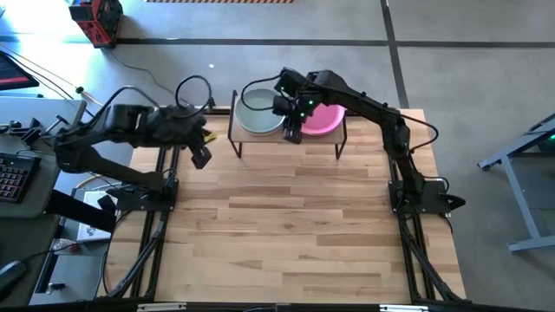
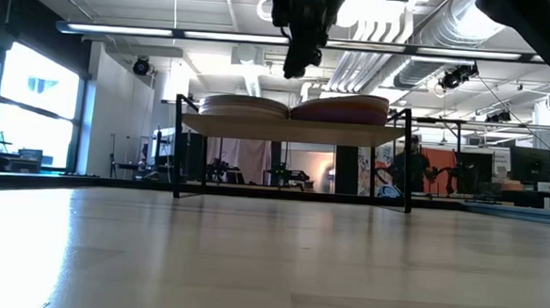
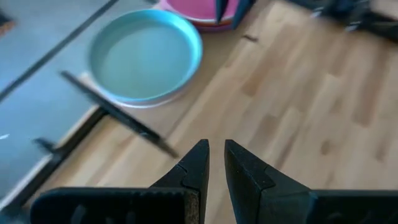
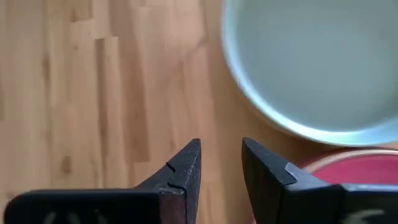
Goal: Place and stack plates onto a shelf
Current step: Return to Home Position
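Note:
The shelf (image 1: 247, 136) stands at the table's far edge, and two stacks of plates rest on its board (image 2: 295, 130). The left stack (image 2: 244, 105) is topped by a pale teal plate (image 1: 258, 113) (image 3: 144, 56) (image 4: 317, 62). The right stack (image 2: 343, 109) is topped by a magenta plate (image 1: 325, 120) (image 4: 354, 168). My right gripper (image 1: 293, 132) (image 4: 221, 144) hangs open above the shelf's near edge, between the two stacks, and is empty. My left gripper (image 1: 201, 159) (image 3: 216, 146) hovers over the table's far left, left of the shelf, its fingers narrowly apart and empty.
Bare wooden tabletop (image 1: 295, 225) stretches from the shelf to the near edge. The arm bases stand at the left (image 1: 152, 195) and right (image 1: 416, 195) sides. A desk with a keyboard (image 1: 13, 178) sits beyond the left edge.

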Tool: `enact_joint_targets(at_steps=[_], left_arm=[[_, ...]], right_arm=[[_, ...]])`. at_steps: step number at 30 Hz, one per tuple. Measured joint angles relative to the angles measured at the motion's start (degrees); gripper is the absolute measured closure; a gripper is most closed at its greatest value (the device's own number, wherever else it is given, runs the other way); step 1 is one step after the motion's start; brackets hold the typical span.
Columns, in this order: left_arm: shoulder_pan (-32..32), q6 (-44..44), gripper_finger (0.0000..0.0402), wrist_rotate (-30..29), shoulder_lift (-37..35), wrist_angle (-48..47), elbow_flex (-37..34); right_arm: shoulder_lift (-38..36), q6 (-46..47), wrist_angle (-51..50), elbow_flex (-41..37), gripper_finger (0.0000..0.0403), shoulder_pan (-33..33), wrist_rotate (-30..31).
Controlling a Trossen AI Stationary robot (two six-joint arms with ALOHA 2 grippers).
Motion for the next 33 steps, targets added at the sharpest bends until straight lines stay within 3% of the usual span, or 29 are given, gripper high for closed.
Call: enact_joint_targets(at_steps=[8, 18, 33], left_arm=[[-0.1, 3.0, 0.0363, 10.7, -15.9, 19.3, -23.6], [-0.1, 4.4, 0.0363, 12.2, -35.0, 43.1, -50.6], [-0.1, 6.2, 0.0363, 14.8, -56.2, 62.1, -74.8]], right_arm=[[-0.2, 5.3, -0.7, 0.0, 0.0309, 4.0, -0.3], [-0.5, 11.4, -0.7, 0.0, 0.0309, 9.8, 3.5], [-9.0, 15.5, 0.7, 0.0, 0.0309, 16.2, 11.2]])
